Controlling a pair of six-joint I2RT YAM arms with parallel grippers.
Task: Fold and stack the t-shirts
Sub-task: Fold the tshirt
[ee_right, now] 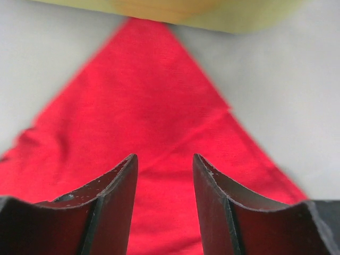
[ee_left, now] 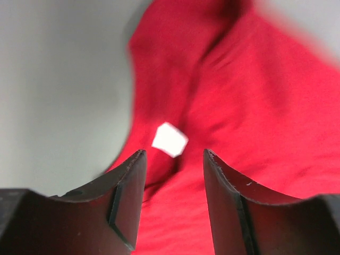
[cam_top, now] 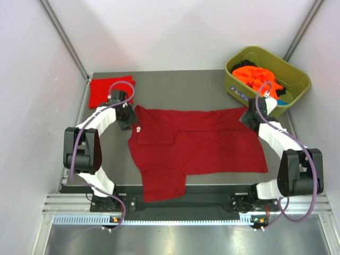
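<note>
Top view: left gripper (cam_top: 127, 119) low at the collar end of the dark crimson t-shirt (cam_top: 202, 143), jaws hard to read from here. The right gripper (cam_top: 248, 118) is at the opposite far corner, by the hem. Shirt lies flat on the table (cam_top: 175, 90), long axis left-right, collar and white neck label (cam_top: 137, 129) to the left, one part draped toward the near edge. Brighter red t-shirt (cam_top: 109, 90) folded in the far left corner. Orange t-shirts (cam_top: 255, 74) are in the olive tub (cam_top: 232, 85), far right. Left wrist view: fingers (ee_left: 130, 180) apart, nothing between them, the label (ee_left: 170, 139) just beyond the tips, crimson cloth underneath. Right wrist view: fingers (ee_right: 119, 183) apart, nothing clamped, above a cloth corner that points at the blurred tub (ee_right: 186, 10).
</note>
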